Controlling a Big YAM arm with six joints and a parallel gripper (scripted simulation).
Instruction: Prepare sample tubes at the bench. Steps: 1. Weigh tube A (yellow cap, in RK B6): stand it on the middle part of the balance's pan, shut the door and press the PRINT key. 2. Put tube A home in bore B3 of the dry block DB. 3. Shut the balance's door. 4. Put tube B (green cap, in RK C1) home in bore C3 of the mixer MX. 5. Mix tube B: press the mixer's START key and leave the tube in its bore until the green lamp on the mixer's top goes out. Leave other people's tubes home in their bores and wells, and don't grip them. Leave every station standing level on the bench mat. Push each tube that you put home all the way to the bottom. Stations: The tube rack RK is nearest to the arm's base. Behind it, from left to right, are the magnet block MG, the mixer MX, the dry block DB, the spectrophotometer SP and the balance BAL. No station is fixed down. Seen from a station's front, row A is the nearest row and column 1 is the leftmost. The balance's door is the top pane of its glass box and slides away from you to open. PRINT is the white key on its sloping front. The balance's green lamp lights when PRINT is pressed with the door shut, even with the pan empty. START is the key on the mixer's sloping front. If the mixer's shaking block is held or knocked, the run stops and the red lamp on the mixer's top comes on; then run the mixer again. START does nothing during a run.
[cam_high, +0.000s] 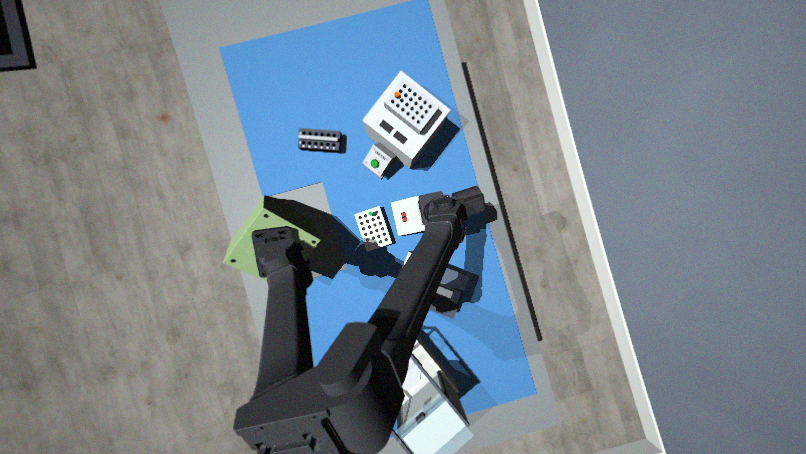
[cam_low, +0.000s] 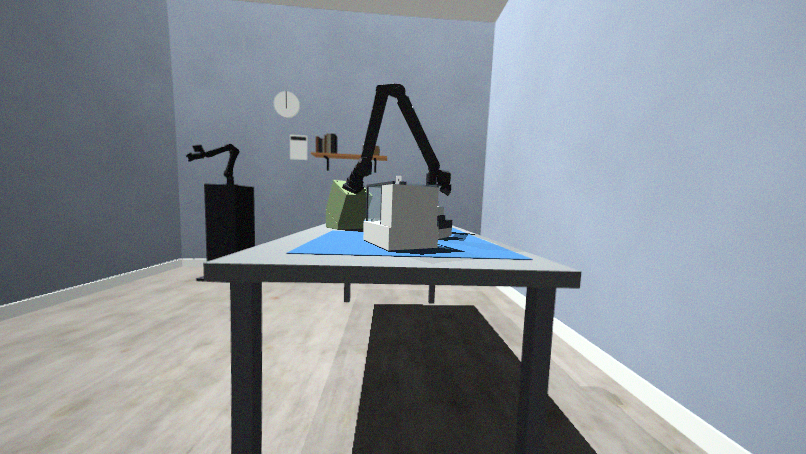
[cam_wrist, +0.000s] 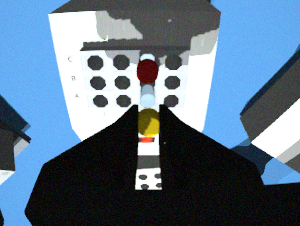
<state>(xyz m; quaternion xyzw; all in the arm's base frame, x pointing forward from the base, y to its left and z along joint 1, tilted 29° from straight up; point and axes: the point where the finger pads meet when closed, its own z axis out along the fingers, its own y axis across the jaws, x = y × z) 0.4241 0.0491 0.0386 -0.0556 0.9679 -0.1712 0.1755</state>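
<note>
The worktop (cam_high: 197, 118) (cam_low: 394, 275) carries dry block DB (cam_high: 413, 208) (cam_wrist: 72, 40). The claw (cam_high: 443, 205) (cam_low: 444, 188) (cam_wrist: 148, 113) is clamped on tube A (cam_wrist: 149, 123): yellow cap, pale translucent body towards 12 o'clock, over the block; its seating depth is unclear. A dark-red-capped tube (cam_wrist: 147, 71) stands at 12 o'clock of it. Row letters (cam_wrist: 73, 78) at 10 o'clock read C, B, A.

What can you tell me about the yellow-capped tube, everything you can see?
The yellow-capped tube has a round, matte-looking cap and a pale bluish, seemingly translucent body. The gripper holds it between its fingers. In the wrist view, it lies over the third column of the dry block, the body reaching toward a dark red cap. Whether its bottom has entered a bore can't be told.
</note>
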